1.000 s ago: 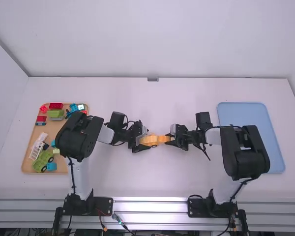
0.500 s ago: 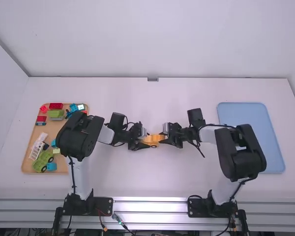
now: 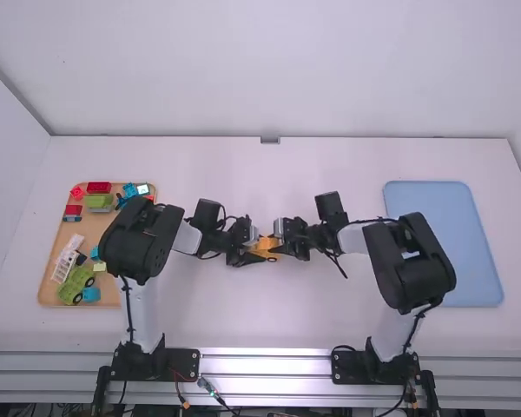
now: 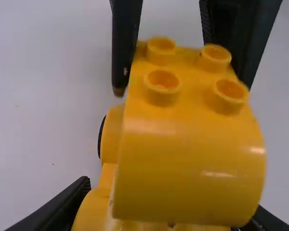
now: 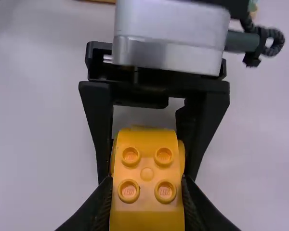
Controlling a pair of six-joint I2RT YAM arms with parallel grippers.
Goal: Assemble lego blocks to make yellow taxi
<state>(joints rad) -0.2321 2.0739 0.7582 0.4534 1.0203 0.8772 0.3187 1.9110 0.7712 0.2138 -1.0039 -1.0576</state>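
My left gripper and right gripper meet around yellow pieces at mid-table in the high view. In the left wrist view, my left gripper is shut on a yellow wheeled base, partly hidden under a rounded yellow block with four studs. In the right wrist view, my right gripper is shut on the sides of the studded yellow block. The left gripper's fingers flank the pieces beyond. Whether block and base are joined, I cannot tell.
A wooden tray at the left holds several bricks, among them a green wheeled piece, a white ladder-like piece and a red brick. A blue tray lies at the right.
The right gripper has moved left, closing in on the left gripper, and the visible stretch of yellow between them has become shorter. My left arm has kept still.
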